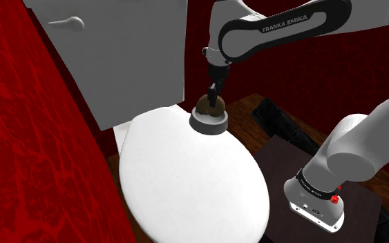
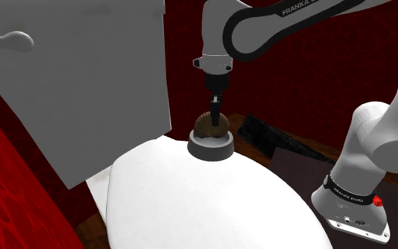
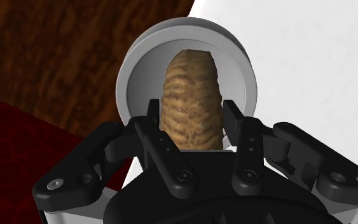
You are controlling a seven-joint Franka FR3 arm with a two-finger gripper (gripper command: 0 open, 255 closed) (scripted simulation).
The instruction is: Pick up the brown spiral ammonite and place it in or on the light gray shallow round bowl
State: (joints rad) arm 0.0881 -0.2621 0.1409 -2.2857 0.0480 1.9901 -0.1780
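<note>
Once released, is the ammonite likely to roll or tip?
Held on edge, the disc-shaped ammonite probably tips flat when the gripper lets go. Its ribbed surface looks rigid, so slipping seems unlikely. The bowl should contain any roll.

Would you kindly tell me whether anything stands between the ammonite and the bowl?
Nothing visible does: the ammonite, clasped between the fingers, is directly over the open hollow of the grey bowl.
</note>
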